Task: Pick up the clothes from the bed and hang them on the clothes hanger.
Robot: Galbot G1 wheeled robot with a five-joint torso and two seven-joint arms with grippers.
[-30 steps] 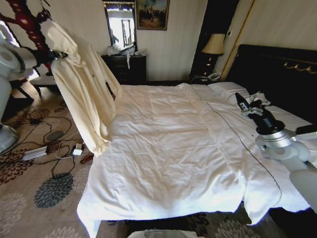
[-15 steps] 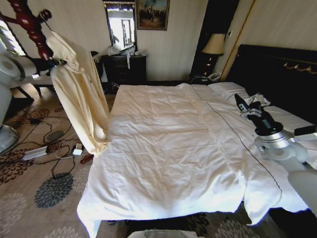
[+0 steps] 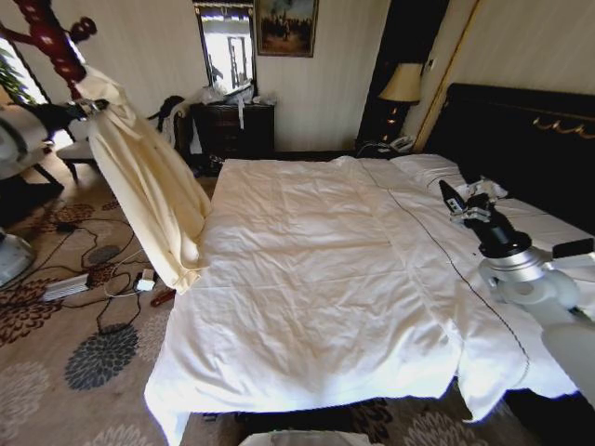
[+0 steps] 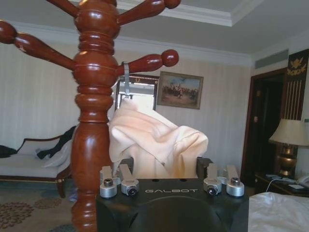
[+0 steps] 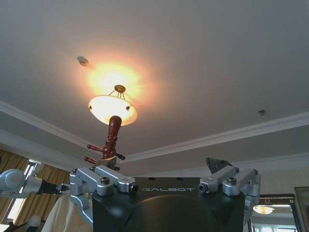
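Note:
The clothes (image 3: pixel 149 190), a pale cream garment, hang long and loose beside the bed's left edge, the lower end still against the white bed (image 3: pixel 325 269). In the left wrist view the clothes (image 4: pixel 154 140) bunch between my left gripper's (image 4: pixel 164 169) pads, which stand wide apart around them. The clothes hanger's silver hook (image 4: pixel 126 79) sits over a peg of the red wooden coat stand (image 4: pixel 94 116); the hanger's body is hidden under the cloth. My left gripper (image 3: pixel 82 110) is right at the stand (image 3: pixel 54 42). My right gripper (image 3: pixel 456 197) is raised over the bed's right side, open and holding nothing (image 5: pixel 166 178).
Cables and a power strip (image 3: pixel 70 286) lie on the patterned carpet left of the bed. A dark dresser (image 3: pixel 232 125) stands at the back wall, with a lamp (image 3: pixel 402 84) beside the black headboard (image 3: pixel 521 130). A bench (image 3: pixel 79 153) is behind the stand.
My left arm has carried the hanging clothes further left, up against the coat stand. The right arm has barely shifted.

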